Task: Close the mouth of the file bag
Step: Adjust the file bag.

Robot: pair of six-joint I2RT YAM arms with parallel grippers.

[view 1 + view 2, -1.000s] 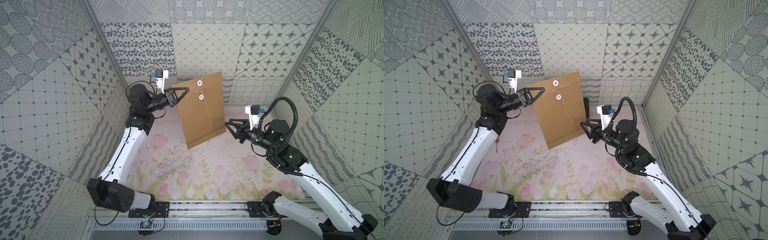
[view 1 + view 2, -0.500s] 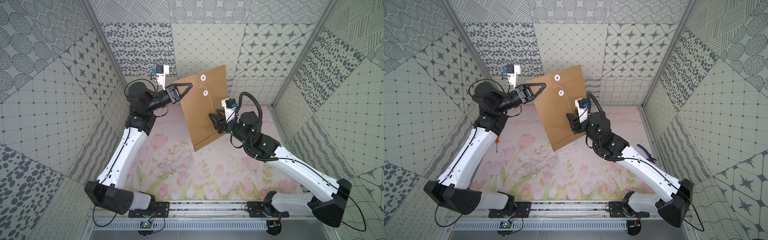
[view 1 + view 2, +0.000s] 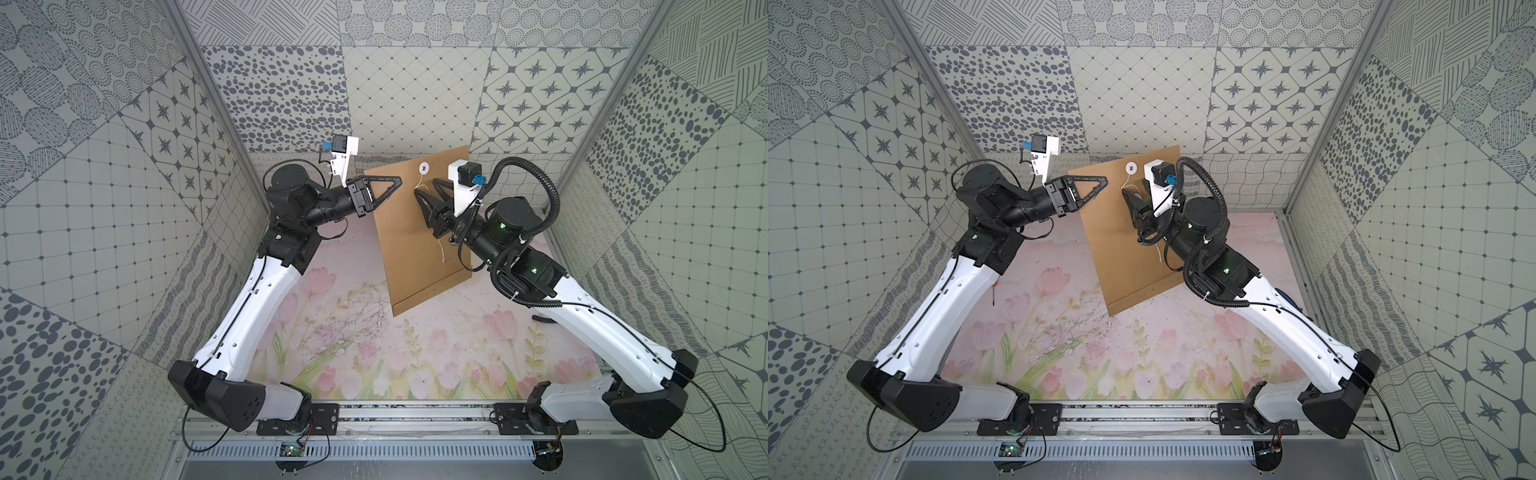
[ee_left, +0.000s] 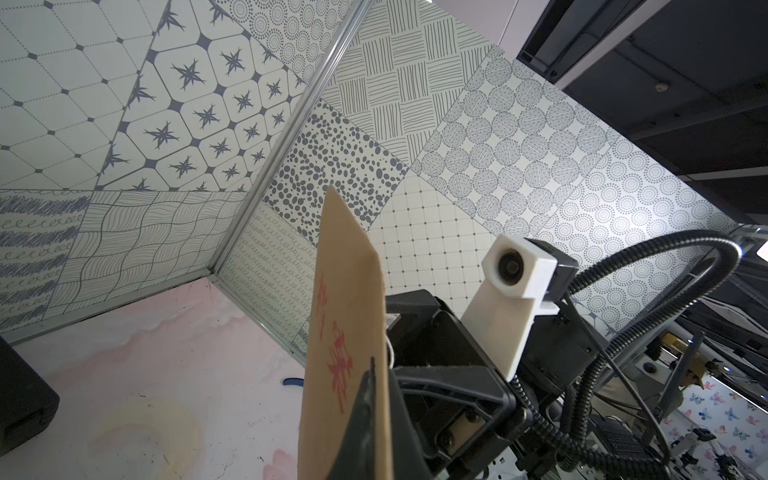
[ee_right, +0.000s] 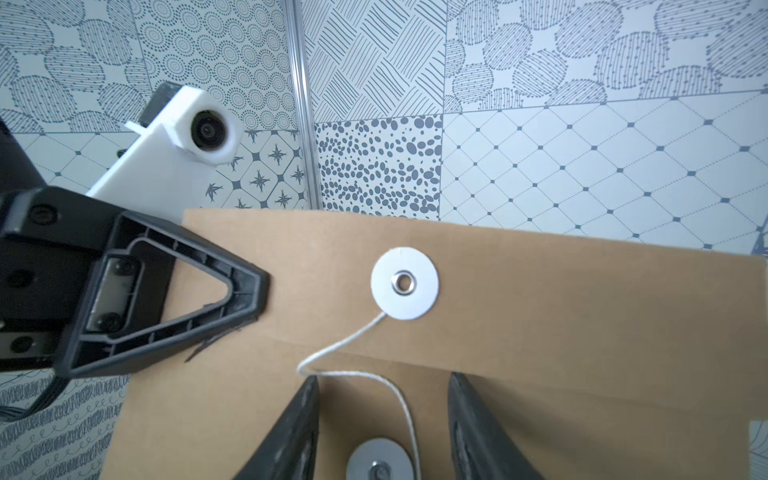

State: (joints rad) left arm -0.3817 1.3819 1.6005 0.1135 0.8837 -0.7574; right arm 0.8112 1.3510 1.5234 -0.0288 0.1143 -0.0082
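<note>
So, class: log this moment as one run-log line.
left jaws: shut on bag | right jaws: open, either side of string | flap: down | string: loose

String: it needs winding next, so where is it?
In the right wrist view, the string hangs from the upper white button, loops between the fingers of the open right gripper and passes beside the lower button.

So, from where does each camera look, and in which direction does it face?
Top views: overhead, above the arms' bases, looking down at both arms; left gripper shut on the file bag, right gripper open in front of it.
Left wrist: on the left arm, looking along the bag's edge towards the right arm's camera; both own dark fingers show.
Right wrist: on the right arm, facing the flap button and the left arm's camera; both own fingers show.
Shared: both wrist views show the bag.
</note>
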